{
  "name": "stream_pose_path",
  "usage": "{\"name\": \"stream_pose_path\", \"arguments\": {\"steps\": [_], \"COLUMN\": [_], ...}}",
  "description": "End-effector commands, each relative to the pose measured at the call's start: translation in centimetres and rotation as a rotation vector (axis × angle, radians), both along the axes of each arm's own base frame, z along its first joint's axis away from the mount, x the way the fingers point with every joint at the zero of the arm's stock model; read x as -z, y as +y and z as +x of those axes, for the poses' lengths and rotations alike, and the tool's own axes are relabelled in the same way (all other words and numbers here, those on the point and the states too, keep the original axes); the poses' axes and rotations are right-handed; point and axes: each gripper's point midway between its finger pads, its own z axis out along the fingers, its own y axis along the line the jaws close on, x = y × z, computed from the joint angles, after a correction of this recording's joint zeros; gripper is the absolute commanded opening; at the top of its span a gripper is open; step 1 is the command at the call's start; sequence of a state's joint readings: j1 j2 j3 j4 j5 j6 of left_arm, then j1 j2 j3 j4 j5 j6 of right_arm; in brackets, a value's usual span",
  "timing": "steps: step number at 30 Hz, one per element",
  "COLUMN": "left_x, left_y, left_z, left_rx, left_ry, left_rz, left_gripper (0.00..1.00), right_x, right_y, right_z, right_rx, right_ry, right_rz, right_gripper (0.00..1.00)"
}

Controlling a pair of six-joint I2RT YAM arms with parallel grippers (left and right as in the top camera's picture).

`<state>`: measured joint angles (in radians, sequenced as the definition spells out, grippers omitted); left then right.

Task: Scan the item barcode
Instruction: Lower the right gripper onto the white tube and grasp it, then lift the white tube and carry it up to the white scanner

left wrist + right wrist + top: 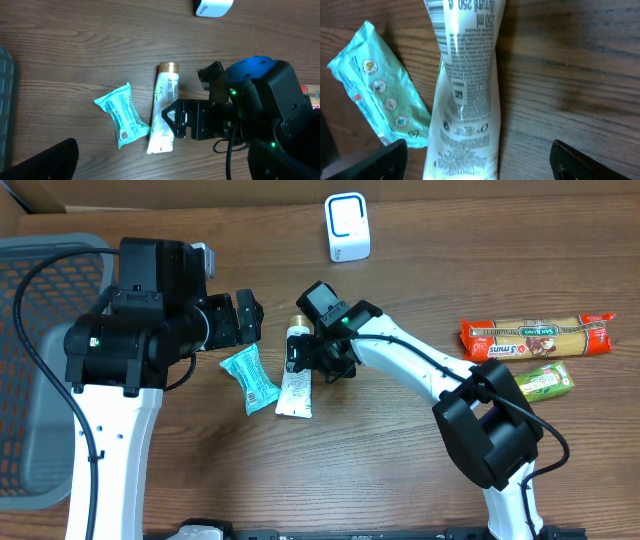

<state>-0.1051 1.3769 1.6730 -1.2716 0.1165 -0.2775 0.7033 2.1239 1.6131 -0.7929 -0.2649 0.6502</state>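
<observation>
The tube [467, 90] is lying flat on the table [400, 460], directly under the right claw [480, 152], whose fingers are standing wide apart and gripping nothing, one on each side of the tube's lower half. The tube's long axis is running from its gold cap, which is pointing toward the scanner [347, 227] at the far edge, back to the crimped end nearer the robot. The fingers are straddling that axis crosswise, so closing them would likely be pinching the body across its width. The barcode [436, 12] is facing up near the cap end, beyond where the fingers are hanging. The pack [249, 378] is lying just beside the tube on its left, one corner touching it close to the finger on that side, so that finger is risking catching it. The left claw [243, 318] is hovering near, also spread and empty, but the right claw is plainly the nearer one.
</observation>
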Motion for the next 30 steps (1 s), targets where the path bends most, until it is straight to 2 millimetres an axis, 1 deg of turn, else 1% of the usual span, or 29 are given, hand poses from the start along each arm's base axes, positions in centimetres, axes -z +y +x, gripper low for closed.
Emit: {"name": "stream_pose_path", "arguments": {"steps": [1,5,8,10,13,16,17,19,20,21,23,24,25,28,29,30], "left_x": [0.2,0.2,0.2,0.2,0.2,0.2,0.2,0.2,0.2,0.1,0.2,0.2,0.2,0.2,0.2,0.2], "left_y": [-0.2,-0.2,-0.2,-0.2,-0.2,-0.2,-0.2,-0.2,-0.2,-0.2,-0.2,-0.2,-0.2,-0.2,-0.2,-0.2], "left_z": [0.1,0.1,0.1,0.1,0.1,0.1,0.1,0.1,0.1,0.1,0.1,0.1,0.1,0.1,0.1,0.1], "left_rx": [0.022,0.021,0.022,0.022,0.021,0.021,0.022,0.021,0.021,0.022,0.021,0.021,0.022,0.022,0.022,0.022], "left_ry": [0.002,0.003,0.002,0.002,0.003,0.003,0.002,0.003,0.003,0.002,0.003,0.003,0.002,0.002,0.002,0.002], "left_rz": [0.005,0.005,0.005,0.005,0.005,0.005,0.005,0.005,0.005,0.005,0.005,0.005,0.005,0.005,0.005,0.005], "left_gripper": [1.00,1.00,1.00,1.00,1.00,0.99,1.00,1.00,0.99,1.00,0.99,1.00,0.99,1.00,1.00,1.00], "right_x": [2.0,3.3,4.1,4.6,5.3,5.8,5.8,5.8,5.8,5.8,5.8,5.7,5.6,4.5,3.6,2.2], "right_y": [-0.7,-1.0,-1.2,-0.8,-0.5,-0.2,0.0,0.1,0.2,0.2,0.1,0.0,0.0,0.3,0.5,0.6], "right_z": [0.0,-0.8,-1.8,-3.3,-4.5,-5.3,-5.5,-5.7,-5.7,-5.7,-5.7,-5.7,-5.7,-5.4,-5.2,-4.9], "right_rx": [0.042,0.053,0.057,0.033,0.032,0.034,0.036,0.030,0.029,0.029,0.029,0.032,0.027,-0.040,-0.078,-0.129], "right_ry": [0.015,0.056,0.090,0.134,0.158,0.163,0.165,0.164,0.162,0.163,0.169,0.178,0.187,0.211,0.214,0.215], "right_rz": [-0.059,-0.074,-0.078,-0.060,-0.063,-0.067,-0.068,-0.067,-0.066,-0.066,-0.065,-0.060,-0.050,0.034,0.085,0.159], "right_gripper": [0.88,0.87,0.88,0.87,0.87,0.87,0.83,0.70,0.53,0.39,0.18,0.09,0.04,0.04,0.04,0.04]}}
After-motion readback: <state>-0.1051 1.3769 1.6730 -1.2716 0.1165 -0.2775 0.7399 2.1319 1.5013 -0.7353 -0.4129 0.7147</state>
